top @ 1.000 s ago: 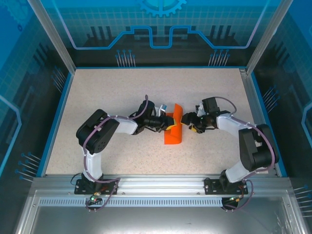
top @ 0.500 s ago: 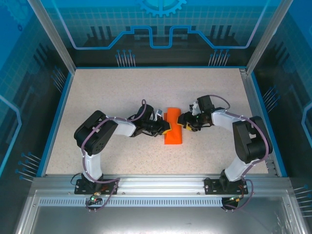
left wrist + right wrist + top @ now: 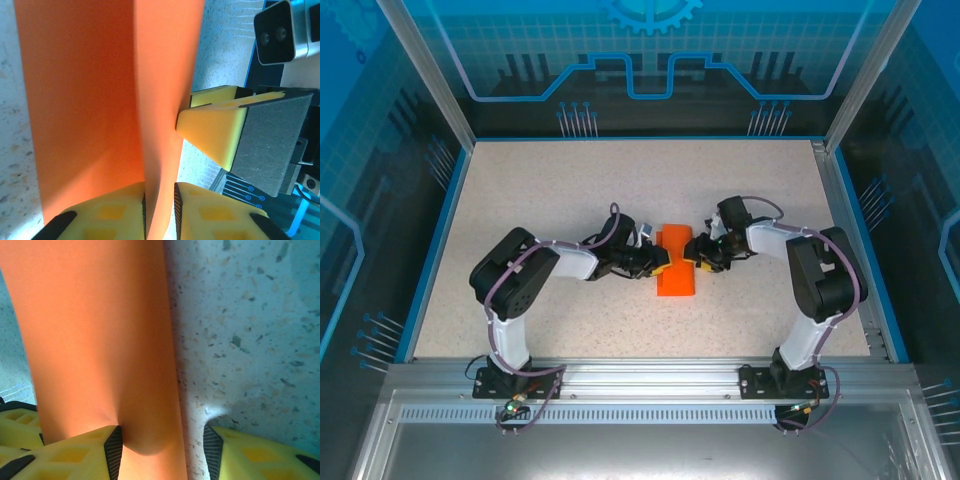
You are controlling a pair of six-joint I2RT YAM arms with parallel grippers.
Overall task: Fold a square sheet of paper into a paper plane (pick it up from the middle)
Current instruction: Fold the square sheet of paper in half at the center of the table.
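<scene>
Lying near the middle of the speckled stone-look table (image 3: 550,190), the square sheet of paper (image 3: 677,272) is a narrow upright strip of thin, matte, bright orange paper, plain and unmarked. In the left wrist view the sheet (image 3: 85,100) shows a sharp straight crease down its length, with one panel flat in shadow and the other rising as a smooth flap. In the right wrist view the paper (image 3: 100,315) curves softly into a rounded edge above the grainy table (image 3: 250,315).

Both arms bend low from their bases, elbows out to the sides, forearms nearly level and wrists pointing at each other across the strip. The left gripper (image 3: 658,262) meets its left edge. Its ribbed yellow fingers (image 3: 110,215) stand close together, with the raised flap loose between them at the left gripper (image 3: 160,195). The right gripper (image 3: 693,257) meets the right edge with its jaws apart. In its own view the right gripper (image 3: 162,440) straddles the rounded edge, one black-padded finger pressing the paper and the other standing clear over bare table. Its wedge-shaped yellow fingertip (image 3: 210,130) touches the flap's outer edge.
</scene>
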